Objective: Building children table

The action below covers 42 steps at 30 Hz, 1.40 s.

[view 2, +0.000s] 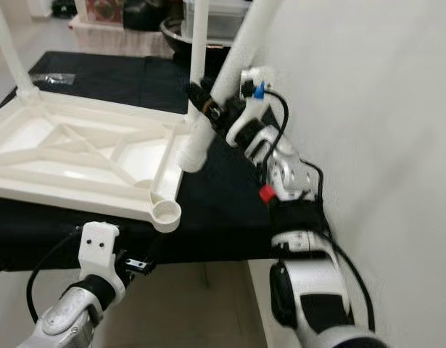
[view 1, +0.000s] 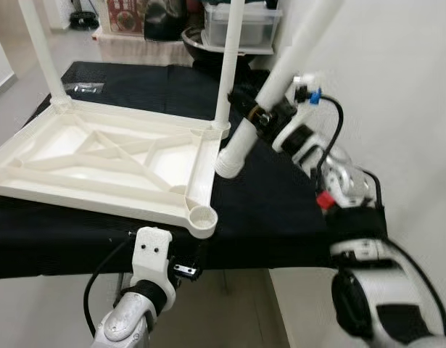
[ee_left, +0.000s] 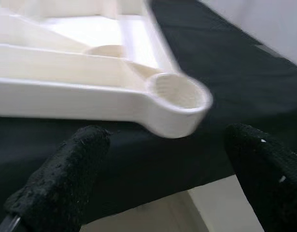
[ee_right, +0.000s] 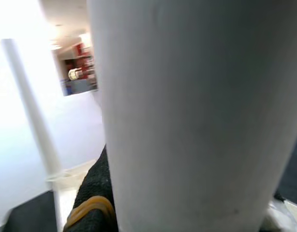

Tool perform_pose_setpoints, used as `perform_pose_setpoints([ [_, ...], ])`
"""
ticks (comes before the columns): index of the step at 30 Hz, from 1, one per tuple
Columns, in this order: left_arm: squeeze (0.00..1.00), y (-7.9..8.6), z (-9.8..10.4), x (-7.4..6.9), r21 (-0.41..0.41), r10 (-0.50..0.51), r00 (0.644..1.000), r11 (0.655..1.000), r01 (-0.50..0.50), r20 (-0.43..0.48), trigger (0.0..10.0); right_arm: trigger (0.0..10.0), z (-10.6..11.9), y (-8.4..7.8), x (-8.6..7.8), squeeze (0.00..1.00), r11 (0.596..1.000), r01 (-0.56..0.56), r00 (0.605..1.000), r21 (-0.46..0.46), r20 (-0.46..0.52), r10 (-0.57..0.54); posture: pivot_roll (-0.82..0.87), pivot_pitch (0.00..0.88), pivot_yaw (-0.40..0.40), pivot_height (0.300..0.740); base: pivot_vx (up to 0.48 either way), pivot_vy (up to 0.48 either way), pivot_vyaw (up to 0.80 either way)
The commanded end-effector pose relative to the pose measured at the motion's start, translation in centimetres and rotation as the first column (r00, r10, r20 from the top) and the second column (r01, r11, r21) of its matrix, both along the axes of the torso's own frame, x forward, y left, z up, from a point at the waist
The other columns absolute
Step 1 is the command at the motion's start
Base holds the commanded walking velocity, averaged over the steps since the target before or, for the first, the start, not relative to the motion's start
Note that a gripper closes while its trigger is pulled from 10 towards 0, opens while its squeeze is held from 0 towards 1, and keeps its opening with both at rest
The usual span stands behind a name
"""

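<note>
On black-covered surface (view 1: pixel 281 217): upturned white tabletop (view 1: pixel 99 163), two legs fitted. Right end effector (view 1: pixel 262 116) clamped on loose table leg (view 1: pixel 270 90), tilted beside near corner. Left end effector (ee_left: pixel 158 188) spread wide below empty corner socket (ee_left: pixel 179 104).

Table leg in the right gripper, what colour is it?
White, like the tabletop. The table leg shows best in the left eye view, held by the right gripper.

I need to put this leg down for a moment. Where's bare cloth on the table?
The black cloth is bare between the upturned tabletop and the wall-side edge, under the right end effector holding the loose leg. Another strip lies beyond the tabletop, beside a small packet. The near corner socket, where the left end effector waits, is crowded.
</note>
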<state>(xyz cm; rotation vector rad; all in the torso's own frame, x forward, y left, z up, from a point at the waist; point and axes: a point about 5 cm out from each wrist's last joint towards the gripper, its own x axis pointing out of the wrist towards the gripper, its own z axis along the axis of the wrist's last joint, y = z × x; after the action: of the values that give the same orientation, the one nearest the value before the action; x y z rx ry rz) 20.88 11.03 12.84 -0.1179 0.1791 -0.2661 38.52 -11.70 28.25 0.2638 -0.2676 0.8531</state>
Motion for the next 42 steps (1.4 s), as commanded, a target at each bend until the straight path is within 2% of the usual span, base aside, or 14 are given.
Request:
perform_pose_setpoints([
  [1, 0.00, 0.1, 0.0, -0.3, 0.017, 0.005, 1.000, 1.000, -0.005, -0.012, 10.0, 10.0, 0.6, 0.6, 0.1, 0.00, 0.998, -0.066, 0.997, -0.024, 0.025, 0.066, 0.13, 0.111, -0.134, 0.740, 0.000, 0.000, 0.00],
  [2, 0.00, 0.1, 0.0, -0.3, 0.017, 0.003, 1.000, 1.000, -0.003, -0.013, 10.0, 10.0, 0.6, 0.8, 0.1, 0.00, 0.995, -0.088, 0.996, -0.039, 0.027, 0.089, 0.13, 0.111, -0.134, 0.740, 0.000, 0.000, 0.00],
  [3, 0.00, 0.1, 0.0, -0.4, 0.011, 0.002, 1.000, 1.000, -0.002, -0.015, 10.0, 10.0, 0.7, 1.2, 0.0, 0.00, 0.984, -0.150, 0.987, -0.096, 0.040, 0.154, 0.13, 0.116, -0.135, 0.740, 0.000, 0.000, 0.00],
  [4, 0.00, 0.1, 0.0, -0.4, 0.011, 0.002, 1.000, 1.000, -0.002, -0.015, 10.0, 10.0, 0.7, 1.2, 0.0, 0.00, 0.984, -0.150, 0.987, -0.096, 0.040, 0.154, 0.13, 0.116, -0.135, 0.740, 0.000, 0.000, 0.00],
  [6, 0.00, 0.1, 0.1, -0.6, 0.011, 0.002, 1.000, 1.000, -0.002, -0.016, 10.0, 10.0, 0.3, 1.5, -0.2, 0.00, 0.957, -0.213, 0.974, -0.195, 0.035, 0.224, 0.13, 0.123, -0.136, 0.740, 0.000, 0.000, 0.00],
  [11, 0.00, 0.2, 0.3, -0.7, 0.006, 0.003, 1.000, 1.000, -0.003, -0.016, 10.0, 10.0, -0.3, 1.6, -0.2, 0.00, 0.930, -0.267, 0.961, -0.252, -0.003, 0.275, 0.14, 0.129, -0.135, 0.740, 0.000, 0.000, 0.00],
  [12, 0.00, 0.3, 0.5, -1.2, -0.001, 0.002, 1.000, 1.000, -0.002, -0.016, 10.0, 10.0, -0.7, 1.0, -0.8, 0.00, 0.869, -0.406, 0.907, -0.282, -0.008, 0.421, 0.15, 0.141, -0.137, 0.740, 0.000, 0.000, 0.00],
  [13, 0.00, 0.3, 0.6, -1.4, -0.011, -0.005, 1.000, 1.000, 0.004, -0.018, 10.0, 10.0, -0.7, 0.6, -1.0, 0.00, 0.843, -0.457, 0.879, -0.285, 0.005, 0.478, 0.16, 0.143, -0.138, 0.740, 0.000, 0.000, 0.00],
  [14, 0.00, 0.2, 0.7, -1.6, -0.016, -0.013, 1.000, 1.000, 0.012, -0.021, 10.0, 10.0, -0.6, 0.2, -1.2, 0.00, 0.825, -0.494, 0.857, -0.275, 0.009, 0.516, 0.16, 0.144, -0.138, 0.740, 0.000, 0.000, 0.00],
  [19, 0.00, 0.0, 1.0, -2.3, -0.044, -0.053, 0.998, 0.998, 0.052, -0.026, 10.0, 10.0, -0.4, -0.8, -1.5, 0.00, 0.785, -0.567, 0.808, -0.248, 0.015, 0.589, 0.16, 0.152, -0.136, 0.740, 0.000, 0.000, 0.00],
  [20, 0.00, -0.1, 1.0, -2.5, -0.049, -0.078, 0.996, 0.996, 0.076, -0.033, 10.0, 10.0, -0.5, -1.1, -1.7, 0.00, 0.760, -0.596, 0.782, -0.259, 0.025, 0.622, 0.17, 0.156, -0.137, 0.740, 0.000, 0.000, 0.00],
  [26, 0.00, -0.1, 1.1, -3.1, -0.045, -0.097, 0.994, 0.994, 0.095, -0.045, 10.0, 10.0, -1.1, -0.7, -1.9, 0.00, 0.723, -0.617, 0.754, -0.312, 0.029, 0.656, 0.18, 0.163, -0.126, 0.740, 0.000, 0.000, 0.00],
  [39, 0.00, 0.4, 1.4, -4.2, -0.034, -0.109, 0.991, 0.994, 0.107, -0.072, 10.0, 10.0, -1.0, -0.2, -1.8, 0.00, 0.681, -0.625, 0.727, -0.381, 0.032, 0.686, 0.20, 0.181, -0.115, 0.740, 0.000, 0.000, 0.00],
  [42, 0.00, 0.5, 1.5, -4.2, -0.030, -0.110, 0.991, 0.994, 0.108, -0.075, 10.0, 10.0, -1.3, 0.2, -2.1, 0.00, 0.651, -0.639, 0.709, -0.409, 0.016, 0.705, 0.20, 0.192, -0.108, 0.740, 0.000, 0.000, 0.00],
])
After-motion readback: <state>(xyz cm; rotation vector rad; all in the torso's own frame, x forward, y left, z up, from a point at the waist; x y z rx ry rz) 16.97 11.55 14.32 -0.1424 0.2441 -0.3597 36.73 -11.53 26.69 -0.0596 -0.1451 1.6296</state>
